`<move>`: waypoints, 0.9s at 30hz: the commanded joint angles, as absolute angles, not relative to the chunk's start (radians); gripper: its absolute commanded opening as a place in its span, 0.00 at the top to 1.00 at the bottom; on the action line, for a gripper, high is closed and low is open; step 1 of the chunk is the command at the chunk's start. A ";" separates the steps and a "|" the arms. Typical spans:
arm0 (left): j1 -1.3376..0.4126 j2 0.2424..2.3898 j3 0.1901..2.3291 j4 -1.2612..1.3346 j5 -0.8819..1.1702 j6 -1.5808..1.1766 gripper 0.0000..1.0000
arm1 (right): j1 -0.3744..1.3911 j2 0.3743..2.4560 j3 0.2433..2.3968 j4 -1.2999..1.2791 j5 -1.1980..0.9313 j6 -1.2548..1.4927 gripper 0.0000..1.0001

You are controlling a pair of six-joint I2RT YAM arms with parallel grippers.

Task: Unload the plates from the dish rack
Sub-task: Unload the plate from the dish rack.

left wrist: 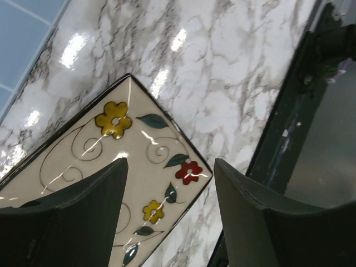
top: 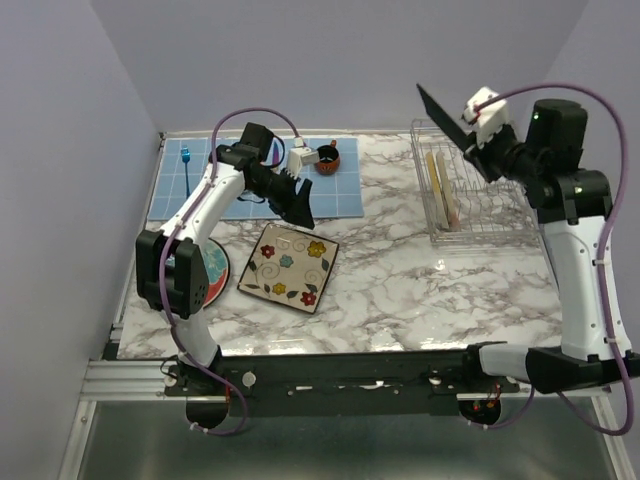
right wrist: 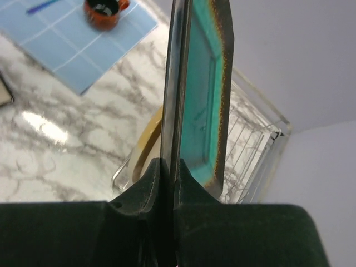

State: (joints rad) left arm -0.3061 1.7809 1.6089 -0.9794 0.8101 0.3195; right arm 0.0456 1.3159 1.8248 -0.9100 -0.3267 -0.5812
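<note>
A white, grey-veined marble surface (top: 420, 280) fills the middle of the top view. At upper left a blue gridded mat (top: 340, 195) lies flat on it. Below that sits a square cream floral plate (top: 288, 267). A round red plate (top: 218, 268) lies just left of it, partly hidden. The wire dish rack (top: 490, 238) stands at upper right.

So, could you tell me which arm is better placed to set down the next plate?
Right: the right claw grips the dark teal plate above the rack; the left claw hangs open over the floral plate.
</note>
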 commanded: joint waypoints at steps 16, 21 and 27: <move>-0.101 2.048 1.957 -1.474 1.344 0.485 0.27 | 0.645 0.901 1.157 -0.255 0.357 -1.251 0.99; -0.101 2.057 1.974 -1.515 1.371 0.528 0.27 | 0.813 0.850 1.003 -0.120 0.485 -1.362 0.99; -0.094 2.054 1.983 -1.517 1.374 0.522 0.27 | 0.900 0.831 0.832 0.023 0.543 -1.430 0.99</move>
